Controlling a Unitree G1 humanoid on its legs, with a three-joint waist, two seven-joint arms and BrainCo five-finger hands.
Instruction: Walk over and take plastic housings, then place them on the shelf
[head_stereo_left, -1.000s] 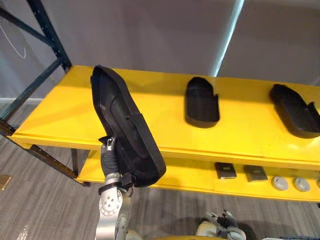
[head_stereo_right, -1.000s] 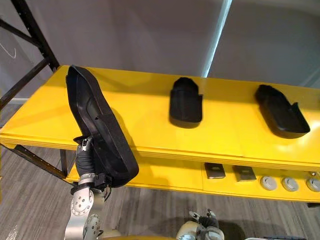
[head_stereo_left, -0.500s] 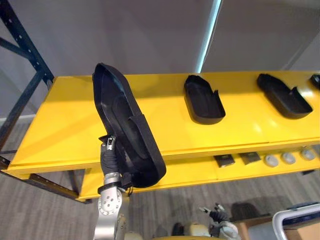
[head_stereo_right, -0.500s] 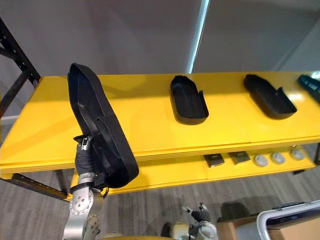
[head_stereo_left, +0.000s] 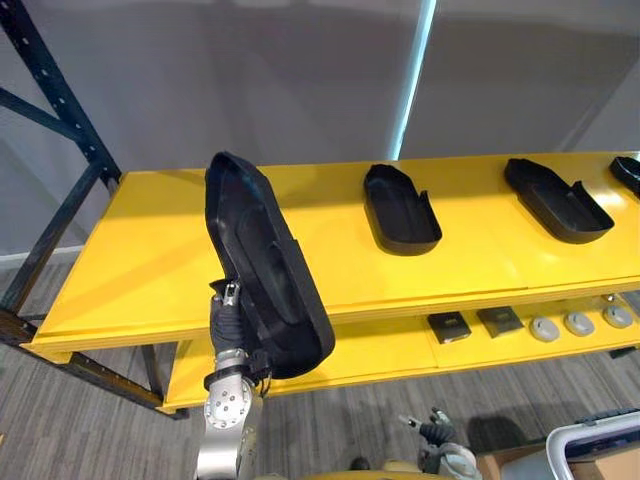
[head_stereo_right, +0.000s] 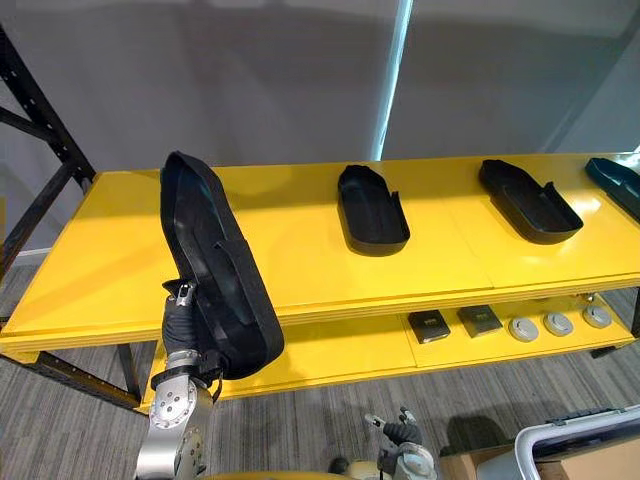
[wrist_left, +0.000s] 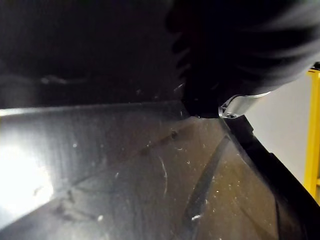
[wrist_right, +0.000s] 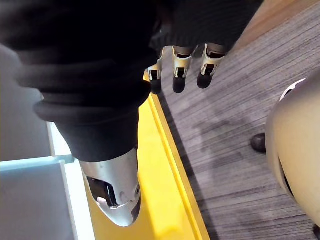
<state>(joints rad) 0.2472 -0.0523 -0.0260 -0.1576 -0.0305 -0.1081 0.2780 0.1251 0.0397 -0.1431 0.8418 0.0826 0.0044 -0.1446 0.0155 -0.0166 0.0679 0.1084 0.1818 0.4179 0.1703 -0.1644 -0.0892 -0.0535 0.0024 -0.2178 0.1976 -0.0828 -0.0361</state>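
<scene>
Yellow shelf (head_stereo_left: 140, 270), tall black plastic housing (head_stereo_left: 265, 270) upright before its left front edge, middle housing (head_stereo_left: 400, 208) and right housing (head_stereo_left: 557, 198) lying on top, left hand (head_stereo_left: 228, 325) under the tall one, grip hidden, right hand (wrist_right: 200, 25) relaxed, empty.

- Upright housing (head_stereo_left: 265, 275): before the shelf's (head_stereo_left: 130, 270) left half.
- Middle housing (head_stereo_left: 400, 208), right housing (head_stereo_left: 557, 198): on the shelf, apart.
- Small parts (head_stereo_left: 545, 326): on the lower shelf (head_stereo_left: 380, 345), right.

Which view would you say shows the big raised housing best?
Left eye view: the whole raised housing stands tilted before the yellow shelf. The right eye view matches it; the left wrist view sees a close patch of its dark surface.
</scene>
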